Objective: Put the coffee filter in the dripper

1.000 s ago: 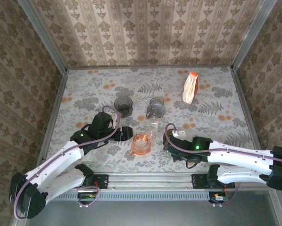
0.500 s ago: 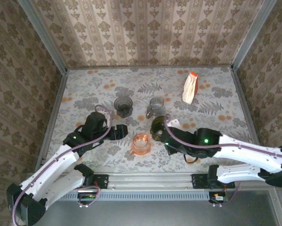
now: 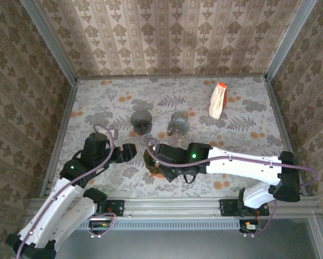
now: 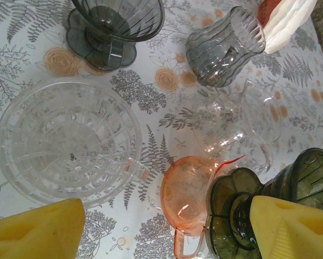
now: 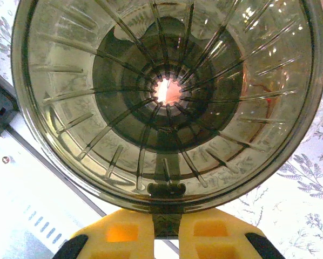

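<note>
Right gripper (image 5: pixel 166 231) is closed on the rim tab of an olive-green dripper (image 5: pixel 167 97), the tab being pinched between the yellow fingers at 6 o'clock in the wrist view. An orange glow is seen through the dripper's drain hole, so the dripper is judged to be held above the orange cup (image 4: pixel 188 194). From the left wrist camera the dripper is seen tilted at the cup's 3 o'clock side; whether the two touch cannot be told.

Left gripper (image 3: pixel 126 152) is held wide open with nothing between its fingers, at 9 o'clock of the cup, above a clear dripper (image 4: pixel 64 140).

No loose filter is seen anywhere. White filter paper is seen in the filter pack (image 3: pixel 217 100), which stands at 1 o'clock on the table (image 3: pixel 248 135), well apart from both arms.

The step in hand is judged to be the seating of the dripper on the cup, with the filter not yet fetched. For the next move, the dripper would need to be levelled and centred over the cup mouth before it is let go. A free gripper would then have to be sent to the pack, and a single thin paper picked out.
</note>
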Controlling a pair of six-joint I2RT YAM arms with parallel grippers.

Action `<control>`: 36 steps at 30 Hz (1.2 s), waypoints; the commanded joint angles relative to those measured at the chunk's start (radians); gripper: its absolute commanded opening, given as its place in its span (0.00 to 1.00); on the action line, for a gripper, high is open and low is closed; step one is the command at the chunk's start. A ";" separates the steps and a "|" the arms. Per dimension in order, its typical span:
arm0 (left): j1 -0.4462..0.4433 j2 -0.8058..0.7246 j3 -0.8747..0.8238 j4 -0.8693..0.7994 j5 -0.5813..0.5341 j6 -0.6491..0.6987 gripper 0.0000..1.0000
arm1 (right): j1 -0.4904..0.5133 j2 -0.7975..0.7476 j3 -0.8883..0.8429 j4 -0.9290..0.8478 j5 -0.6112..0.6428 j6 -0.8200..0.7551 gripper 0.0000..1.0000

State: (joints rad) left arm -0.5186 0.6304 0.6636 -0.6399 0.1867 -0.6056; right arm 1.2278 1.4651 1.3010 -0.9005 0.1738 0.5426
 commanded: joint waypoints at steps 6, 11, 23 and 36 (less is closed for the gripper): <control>0.018 -0.009 0.022 -0.014 0.016 0.023 0.82 | -0.015 0.009 0.024 -0.038 0.058 -0.016 0.00; 0.023 -0.008 0.018 -0.012 0.022 0.021 0.82 | -0.024 0.017 0.031 -0.049 0.077 -0.022 0.00; 0.031 0.002 0.001 0.005 0.037 0.015 0.83 | -0.034 0.029 0.000 -0.038 0.076 -0.014 0.03; 0.037 0.009 -0.009 0.015 0.048 0.015 0.83 | -0.034 0.020 -0.026 -0.014 0.036 0.011 0.33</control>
State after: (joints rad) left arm -0.4892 0.6415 0.6628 -0.6426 0.2173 -0.6056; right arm 1.1976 1.4940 1.2877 -0.9215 0.2161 0.5434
